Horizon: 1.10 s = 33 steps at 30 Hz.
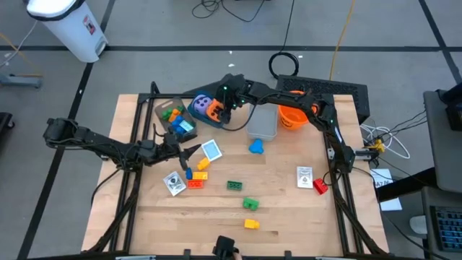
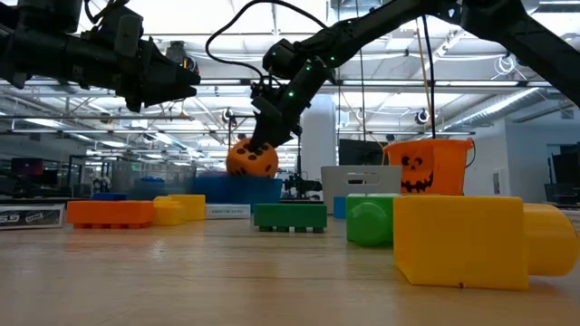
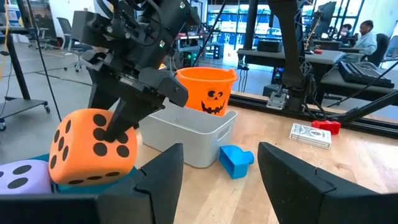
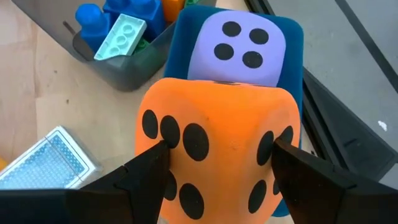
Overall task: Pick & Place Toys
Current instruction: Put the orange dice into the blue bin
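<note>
The right gripper pinches the orange die across two opposite faces, its fingers pressed flat against the spotted sides, and holds it just above the blue tray near the back edge of the desk, where the purple die already lies. The orange die looks like foam: big for its weight, light, soft enough to give a little under the fingers, with a matte skin that should not slip, so a hold across the middle of two flat faces seems right and a hold on corners would likely roll it. Dropping it does no harm, though it may bounce or tumble off the purple one beside it. The left gripper waits nearby over the desk with its fingers spread and empty, pointing past the dice. The small bricks still scattered on the desk, such as the blue brick and the green brick, are hard, smooth plastic, light but slick, and are best nipped across their short straight sides; the flat card lies low and will be hardest to lift, probably by an edge.
</note>
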Each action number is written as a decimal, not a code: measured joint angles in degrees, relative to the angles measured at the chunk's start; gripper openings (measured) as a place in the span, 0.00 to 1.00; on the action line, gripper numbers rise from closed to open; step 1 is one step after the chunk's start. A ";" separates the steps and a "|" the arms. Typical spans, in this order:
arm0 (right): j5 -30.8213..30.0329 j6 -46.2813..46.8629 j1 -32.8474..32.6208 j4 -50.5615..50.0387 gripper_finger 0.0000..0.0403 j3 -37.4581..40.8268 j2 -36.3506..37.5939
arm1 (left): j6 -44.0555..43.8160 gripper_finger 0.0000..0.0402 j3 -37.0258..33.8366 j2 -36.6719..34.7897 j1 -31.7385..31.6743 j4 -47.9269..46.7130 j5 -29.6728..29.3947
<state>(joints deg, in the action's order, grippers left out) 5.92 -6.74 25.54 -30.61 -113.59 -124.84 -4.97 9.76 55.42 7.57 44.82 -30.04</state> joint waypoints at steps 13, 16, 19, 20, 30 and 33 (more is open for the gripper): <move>-4.42 -1.65 0.11 -2.32 0.64 -0.01 0.00 | 0.02 0.54 0.00 0.00 0.00 0.00 -0.02; -5.68 -1.75 0.11 -1.80 0.64 -0.01 0.00 | 0.04 0.54 0.00 0.00 0.00 0.00 -0.02; -6.05 -1.88 0.11 -1.75 0.64 -0.01 0.00 | 0.13 0.54 0.00 0.00 0.00 0.00 -0.02; -6.06 -1.75 0.11 -1.78 0.64 -0.01 0.00 | 0.26 0.54 0.00 0.00 0.00 0.00 -0.02; -5.89 -1.51 0.11 -1.77 0.66 -0.01 0.00 | 0.31 0.54 0.00 0.00 0.00 0.00 -0.02; -5.89 -1.47 0.11 -1.75 0.71 -0.01 0.00 | 0.31 0.54 0.00 0.00 0.00 0.00 -0.02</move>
<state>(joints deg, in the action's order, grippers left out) 0.03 -8.21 25.65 -32.36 -113.60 -124.84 -4.67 9.76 55.42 7.57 44.82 -30.06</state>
